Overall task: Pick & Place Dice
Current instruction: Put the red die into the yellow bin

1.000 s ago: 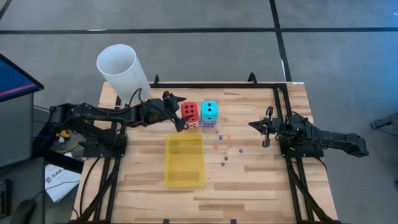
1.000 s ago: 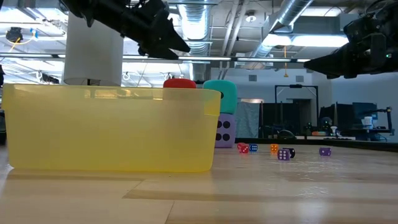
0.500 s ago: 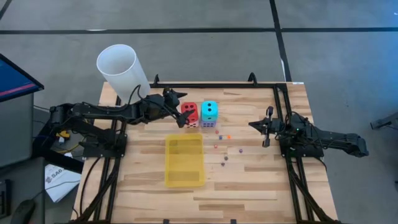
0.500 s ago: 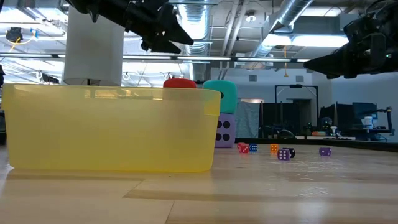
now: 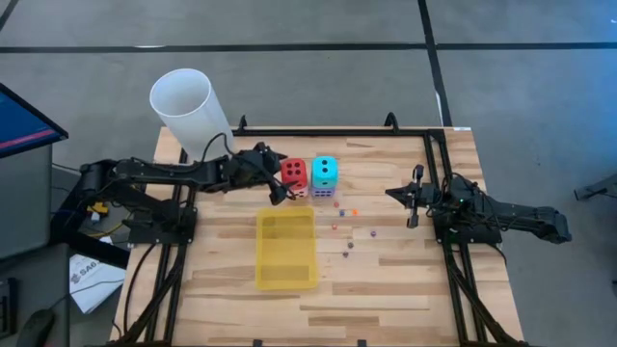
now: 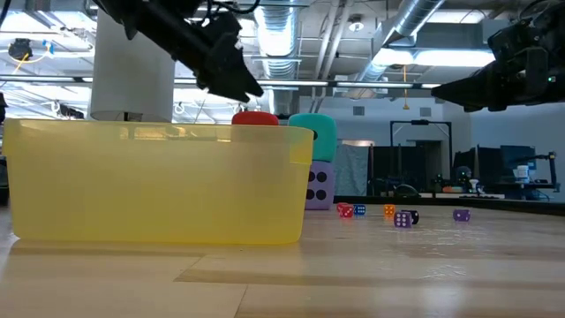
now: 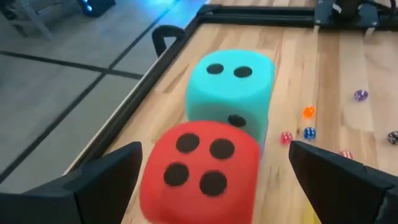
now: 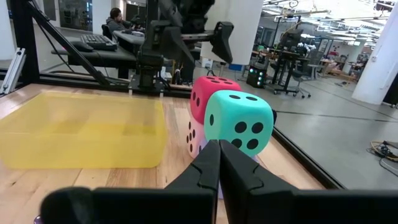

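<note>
1. The left end effector (image 5: 281, 178) is hovering just at the 9 o'clock side of the red die (image 5: 294, 173), with its fingers (image 7: 106, 180) spread wide apart and holding nothing; in the left wrist view they are framing the die on both sides, which reads as lining up for a grasp.
2. The red die is sitting on top of the pink die (image 8: 194, 138), and the cyan die (image 5: 326, 171) on the purple die (image 6: 319, 185), so the upper cubes are probably the easiest to take first.
3. The yellow tray (image 5: 286, 249) is lying on the bench (image 5: 405, 280) at 6 o'clock of the stacks, near enough to look like the drop place.
4. The tiny dice (image 5: 354, 212) are lying scattered between the stacks and the right arm.
5. The right end effector (image 5: 413, 198) is waiting at 3 o'clock, fingers pressed together, empty, leaving the stacks to the left arm.
</note>
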`<state>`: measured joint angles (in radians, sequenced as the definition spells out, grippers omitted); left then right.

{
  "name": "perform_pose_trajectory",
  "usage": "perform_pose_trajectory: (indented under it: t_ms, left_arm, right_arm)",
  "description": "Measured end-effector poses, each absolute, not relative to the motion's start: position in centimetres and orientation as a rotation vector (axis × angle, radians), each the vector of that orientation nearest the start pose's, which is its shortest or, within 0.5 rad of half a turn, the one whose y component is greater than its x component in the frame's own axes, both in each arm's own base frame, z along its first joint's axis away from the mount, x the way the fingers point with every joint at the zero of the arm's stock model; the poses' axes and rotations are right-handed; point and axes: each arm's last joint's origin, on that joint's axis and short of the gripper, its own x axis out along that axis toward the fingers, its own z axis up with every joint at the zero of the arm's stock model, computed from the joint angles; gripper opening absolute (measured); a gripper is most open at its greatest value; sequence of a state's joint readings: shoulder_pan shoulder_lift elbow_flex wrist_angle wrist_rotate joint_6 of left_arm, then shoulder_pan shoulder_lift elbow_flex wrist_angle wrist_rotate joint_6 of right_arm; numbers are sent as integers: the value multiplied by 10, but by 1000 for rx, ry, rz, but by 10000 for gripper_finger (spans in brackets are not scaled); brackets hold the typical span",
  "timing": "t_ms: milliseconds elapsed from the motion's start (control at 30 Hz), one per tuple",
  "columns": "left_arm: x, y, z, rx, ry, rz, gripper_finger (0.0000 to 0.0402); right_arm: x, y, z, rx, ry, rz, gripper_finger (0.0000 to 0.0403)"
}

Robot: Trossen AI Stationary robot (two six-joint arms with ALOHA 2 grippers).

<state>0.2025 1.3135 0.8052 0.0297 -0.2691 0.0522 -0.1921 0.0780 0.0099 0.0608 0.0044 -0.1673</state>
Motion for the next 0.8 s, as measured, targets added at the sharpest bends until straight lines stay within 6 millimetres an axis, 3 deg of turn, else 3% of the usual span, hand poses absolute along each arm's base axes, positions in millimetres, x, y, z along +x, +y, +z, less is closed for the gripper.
perform_pose_trajectory:
  t_ms: [267, 800]
  left_arm:
    - [288, 78, 223, 107, 593, 418, 398]
    - [292, 72, 225, 120, 605, 389, 398]
  right_arm:
    - [100, -20, 167, -166, 21, -198, 3]
    - [100, -20, 167, -164, 24, -204, 3]
